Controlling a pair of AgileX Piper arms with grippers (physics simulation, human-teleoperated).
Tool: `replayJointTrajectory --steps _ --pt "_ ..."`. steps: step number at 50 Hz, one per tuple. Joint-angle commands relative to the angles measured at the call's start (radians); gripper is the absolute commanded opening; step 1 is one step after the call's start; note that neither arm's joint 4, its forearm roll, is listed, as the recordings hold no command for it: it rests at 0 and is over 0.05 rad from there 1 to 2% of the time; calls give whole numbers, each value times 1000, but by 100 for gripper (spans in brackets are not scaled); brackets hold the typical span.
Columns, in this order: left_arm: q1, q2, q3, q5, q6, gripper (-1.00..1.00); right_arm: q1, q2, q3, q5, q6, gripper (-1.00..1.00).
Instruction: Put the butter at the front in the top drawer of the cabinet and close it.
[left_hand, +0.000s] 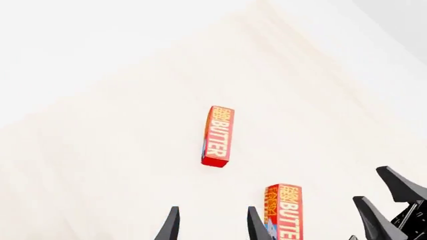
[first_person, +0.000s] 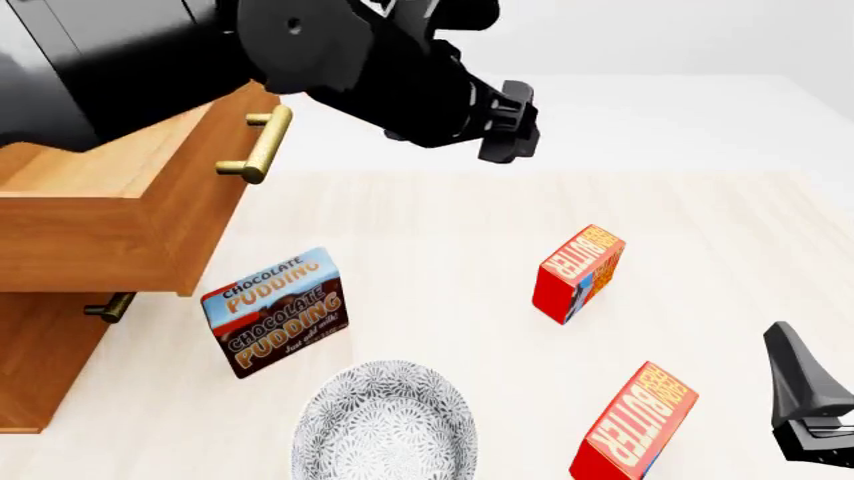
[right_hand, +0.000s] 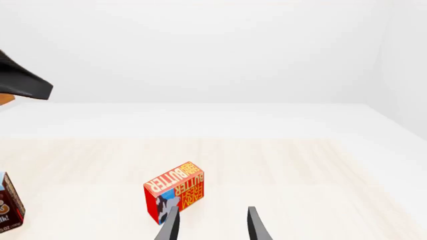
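butter (first_person: 633, 423) lying free just left of right gripper (right_hand: 210, 225) | both grippers' fingers parted, empty | top drawer (first_person: 114, 205) open

Left arm (first_person: 200, 60) comes in from upper left, big and dark, reaching toward centre and held high. Left gripper (left_hand: 210, 225) has its two finger tips spread apart with nothing between them. Right gripper (right_hand: 212, 225) sits low at near right, tips also parted and empty; one dark finger (first_person: 801, 385) shows at the near right edge.
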Motion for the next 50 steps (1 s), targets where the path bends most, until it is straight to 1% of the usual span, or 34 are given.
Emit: replayJointTrajectory --steps 1,5,7,10,11,12,13,14,15,16,17,18,20,21,22,25,27,28,29,31,33,34,35,36,37,43,44,47,48,50 --pt "-34 61 5 -60 -19 100 0 -2 1 1 0 100" --pt "-26 64 15 -69 -14 100 0 -1 1 1 0 100" --pt "5 63 25 -69 -2 100 -1 -5 2 3 1 100" --pt "-15 75 24 -76 -17 100 0 -3 0 2 0 100" --pt "8 84 20 -70 6 100 0 -3 0 3 0 100" --pt "-9 94 21 -79 -9 100 0 -3 0 3 0 100" --pt "-9 94 21 -79 -9 100 0 -3 0 3 0 100" --pt "-2 94 25 -84 -9 100 0 -3 0 3 0 100" --pt "39 93 30 -74 24 100 0 -4 0 3 0 100" --pt "-2 107 26 -86 -8 100 0 -4 0 4 0 100" --pt "-3 107 26 -86 -8 100 0 -4 0 4 0 100" --pt "16 105 24 -89 8 100 0 -4 0 4 0 100" --pt "-11 117 22 -98 -10 100 0 -4 0 3 0 100" --pt "-11 117 22 -98 -10 100 0 -4 0 3 0 100" --pt "-17 146 14 -102 -13 100 0 -3 0 3 0 100" --pt "-19 165 -4 -114 6 100 0 -1 0 1 0 100" --pt "-1 186 -12 -104 21 100 0 0 0 0 0 100" --pt "-22 189 -13 -119 5 100 0 1 0 -1 0 100" --pt "-26 196 -15 -120 4 100 0 1 0 -2 0 100" --pt "-15 199 -27 -124 28 100 0 3 1 -3 0 100" --pt "-27 210 -27 -129 18 100 0 3 1 -4 0 100" --pt "-23 208 -27 -136 24 100 0 3 1 -4 0 100" --pt "3 219 -34 -123 47 100 0 3 1 -4 0 100" --pt "3 219 -35 -122 47 100 0 3 1 -4 0 100" --pt "-20 219 -29 -145 27 100 0 3 1 -4 0 100" --pt "-24 240 -28 -166 25 100 0 3 1 -3 1 100" --pt "-9 247 -31 -165 33 100 0 2 1 -3 0 100" --pt "-17 253 -27 -179 21 100 -1 2 1 -3 0 100" --pt "5 253 -30 -175 42 100 -1 2 1 -3 0 100" --pt "15 258 -32 -172 48 100 -1 2 1 -3 0 100"
